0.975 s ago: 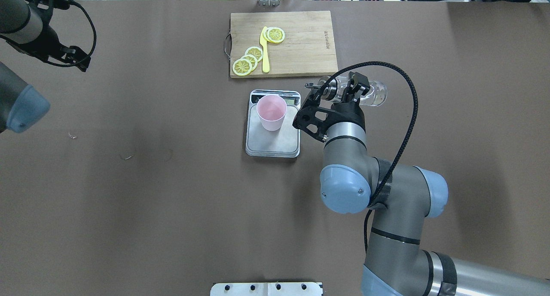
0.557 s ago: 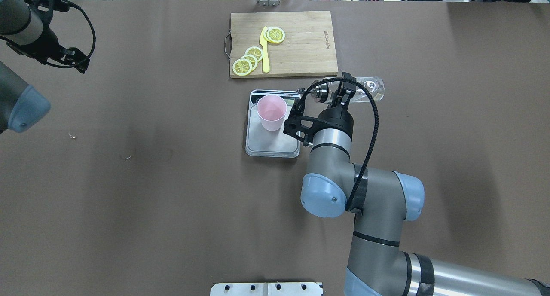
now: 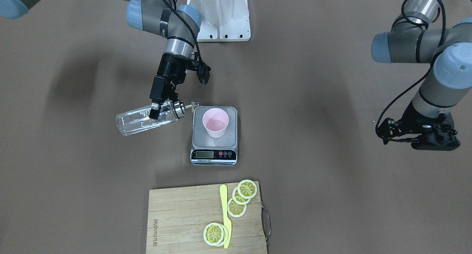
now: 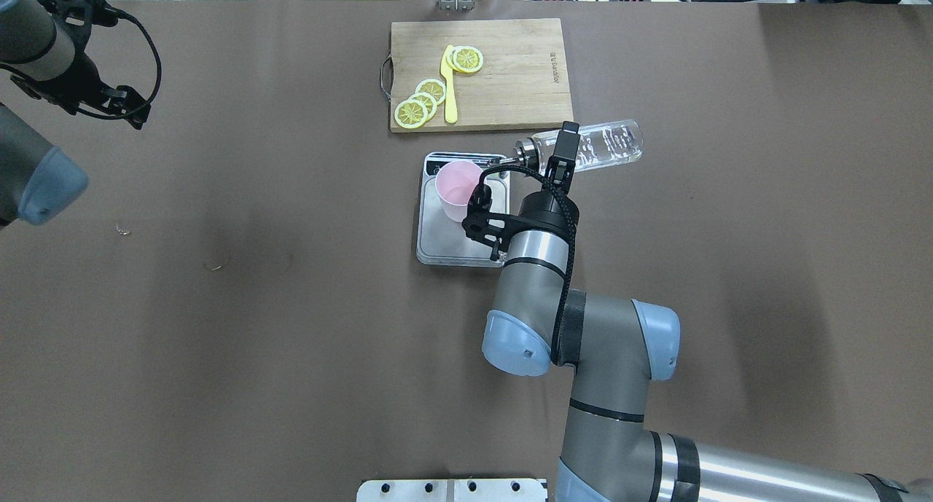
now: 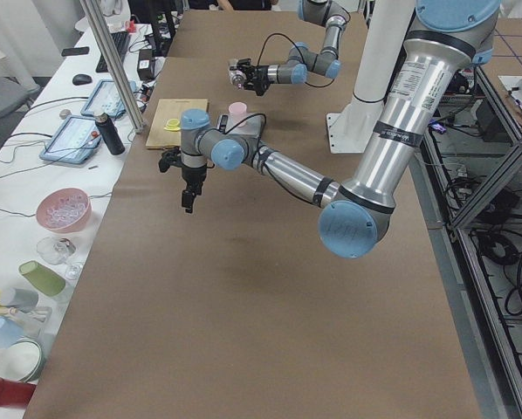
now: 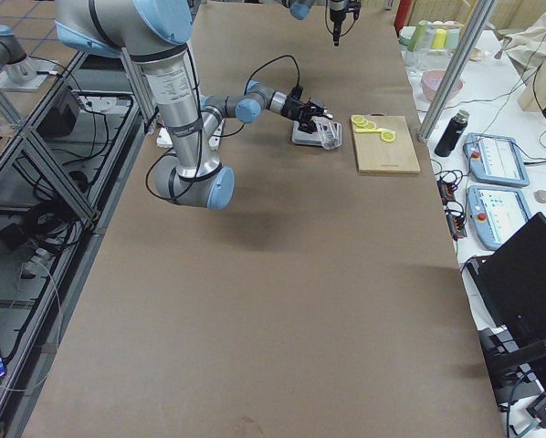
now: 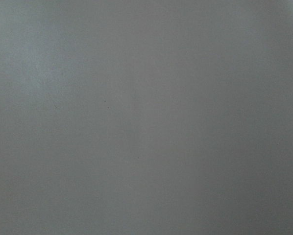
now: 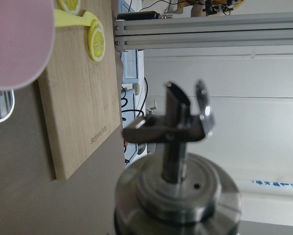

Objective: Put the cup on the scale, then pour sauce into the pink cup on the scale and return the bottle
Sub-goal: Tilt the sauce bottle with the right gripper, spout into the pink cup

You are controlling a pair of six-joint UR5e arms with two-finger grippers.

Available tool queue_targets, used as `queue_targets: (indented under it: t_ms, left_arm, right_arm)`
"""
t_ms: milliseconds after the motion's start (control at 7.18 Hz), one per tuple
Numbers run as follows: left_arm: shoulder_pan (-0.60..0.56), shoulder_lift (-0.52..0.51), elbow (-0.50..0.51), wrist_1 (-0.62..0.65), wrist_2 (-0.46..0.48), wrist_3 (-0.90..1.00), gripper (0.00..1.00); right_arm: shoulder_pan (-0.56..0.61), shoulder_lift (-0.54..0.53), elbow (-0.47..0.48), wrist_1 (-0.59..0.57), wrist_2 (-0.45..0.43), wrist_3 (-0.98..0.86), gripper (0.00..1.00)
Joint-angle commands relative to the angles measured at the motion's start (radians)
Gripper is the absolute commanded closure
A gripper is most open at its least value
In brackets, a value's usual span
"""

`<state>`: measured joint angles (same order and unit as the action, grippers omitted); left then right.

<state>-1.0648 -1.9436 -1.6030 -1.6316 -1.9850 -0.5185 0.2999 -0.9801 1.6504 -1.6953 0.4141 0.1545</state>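
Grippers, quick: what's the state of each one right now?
Left gripper: nothing seen in it; open or closed cannot be told.
Right gripper: closed on the bottle, tipped with its spout toward the cup on the scale.

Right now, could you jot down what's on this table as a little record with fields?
Cup: pink cup, upright on the scale
Bottle: clear glass bottle, tipped almost level, spout toward the cup, not yet over it
Right claw: shut on the bottle near its neck
Left claw: far off to the side, holding nothing; open or shut unclear
Pouring: no stream visible
Scale display: too small to read
Elsewhere: wooden cutting board with lemon slices and a yellow knife
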Motion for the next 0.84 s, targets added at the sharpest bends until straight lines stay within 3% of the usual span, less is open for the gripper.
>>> queue_targets:
  t_ms: [0, 279, 697]
  left_arm:
    - [0.002, -0.002, 0.026, -0.017, 0.0, 0.0, 0.01]
    - [0.0, 0.0, 0.098, -0.118, 0.0, -0.002, 0.01]
    - [0.0, -0.002, 0.098, -0.125, -0.002, -0.002, 0.01]
  right_arm:
    - [0.001, 0.037, -0.063, -0.003, -0.038, -0.019, 1.0]
    - [0.005, 0.066, -0.115, -0.001, -0.072, -0.053, 1.0]
    - [0.024, 0.089, -0.139, -0.001, -0.122, -0.094, 1.0]
